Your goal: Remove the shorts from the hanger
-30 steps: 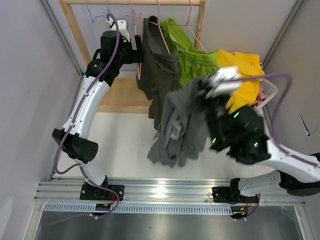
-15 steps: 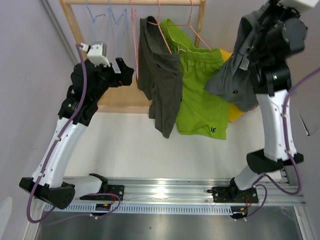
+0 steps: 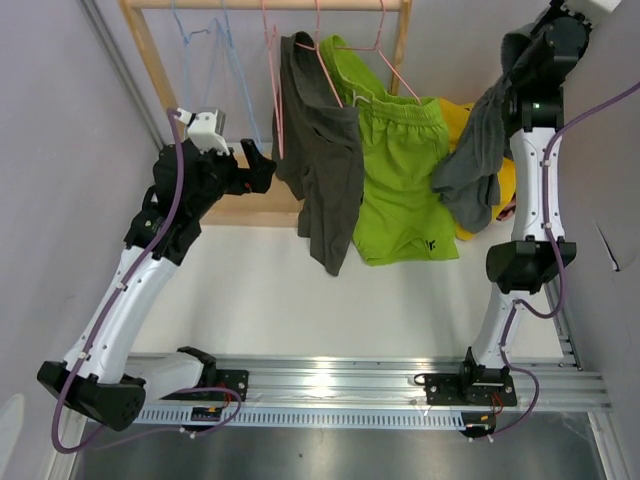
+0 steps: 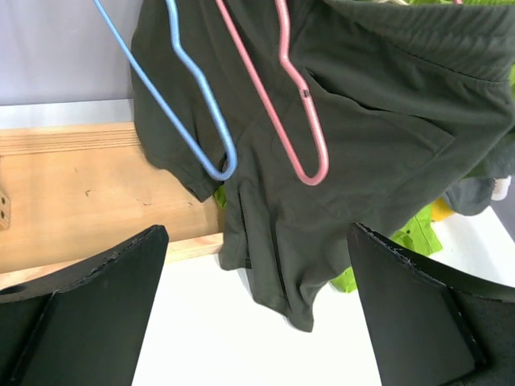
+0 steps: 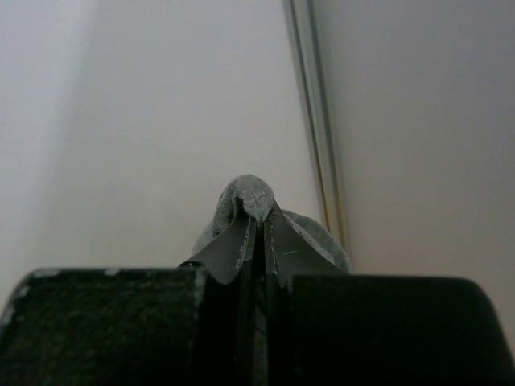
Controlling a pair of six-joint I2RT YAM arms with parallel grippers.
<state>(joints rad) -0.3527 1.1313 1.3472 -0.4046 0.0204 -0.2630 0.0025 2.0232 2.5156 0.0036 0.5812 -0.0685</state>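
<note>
My left fingers [image 3: 257, 165] are spread wide, holding nothing; the dark shorts [image 4: 354, 137] hang just right of them and a little farther off, a bare pink hanger [image 4: 306, 95] and a blue hanger [image 4: 203, 96] dangling between, so my left arm is the nearer one. Those shorts run upright, waistband up on their own hanger [image 3: 322, 70], legs pointing down at the desk [image 3: 260, 290]. My right fingers [image 5: 257, 241] are pressed together on a fold of the grey shorts [image 3: 470, 160], high at the far right
</note>
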